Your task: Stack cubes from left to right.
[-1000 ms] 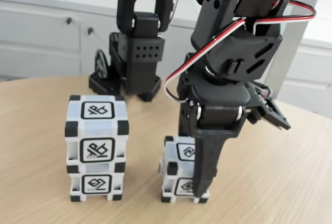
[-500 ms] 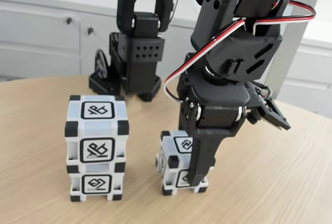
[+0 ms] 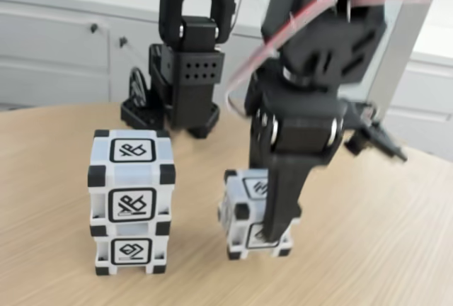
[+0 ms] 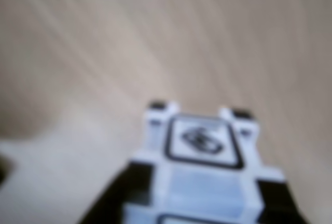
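In the fixed view you see a pale wooden bench [image 3: 396, 235] with fine straight grain. On its left stand two cubes, one squarely on top of the other: the upper cube [image 3: 132, 175] and the lower cube [image 3: 132, 251]. Both are matte white to pale-blue plastic with small black blocks at the corners and a black-framed square glyph on each visible face. Their front faces look straight toward the camera, and the stack's long axis runs vertically.

To the right of the stack, apart from it, is the third cube [image 3: 244, 215], of the same make. It is turned slightly, so you see its left face as well as its front and top. Its lower edge sits higher in the picture than the base of the stack; you cannot tell whether it touches the bench.

Your end effector [image 3: 272, 231] comes down from above, its black plastic finger [image 3: 283, 193] running down across the cube's front face, and it is closed on this cube. The arm above it is blurred, a red and white cable [image 3: 283, 44] looping along it. The arm's black base [image 3: 180, 100] stands at the far side of the bench.

In the wrist view the cube [image 4: 202, 167] is blurred, low in the picture, a glyph face up, with the dark end effector [image 4: 199, 211] on both sides of it over the wood grain.
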`<state>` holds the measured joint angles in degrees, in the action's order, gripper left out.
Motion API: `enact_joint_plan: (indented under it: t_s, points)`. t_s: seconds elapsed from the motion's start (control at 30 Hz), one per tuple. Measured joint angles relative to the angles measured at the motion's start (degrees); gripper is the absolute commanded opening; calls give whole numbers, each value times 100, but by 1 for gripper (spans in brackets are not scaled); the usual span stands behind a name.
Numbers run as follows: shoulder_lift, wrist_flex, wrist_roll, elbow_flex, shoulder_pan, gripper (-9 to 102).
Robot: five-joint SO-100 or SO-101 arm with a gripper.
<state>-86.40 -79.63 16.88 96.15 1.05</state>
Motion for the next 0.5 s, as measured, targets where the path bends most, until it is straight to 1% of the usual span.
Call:
enact_joint_plan:
  t_s: [0.5]
  points:
    - [-2795,-88,18,0,0,18]
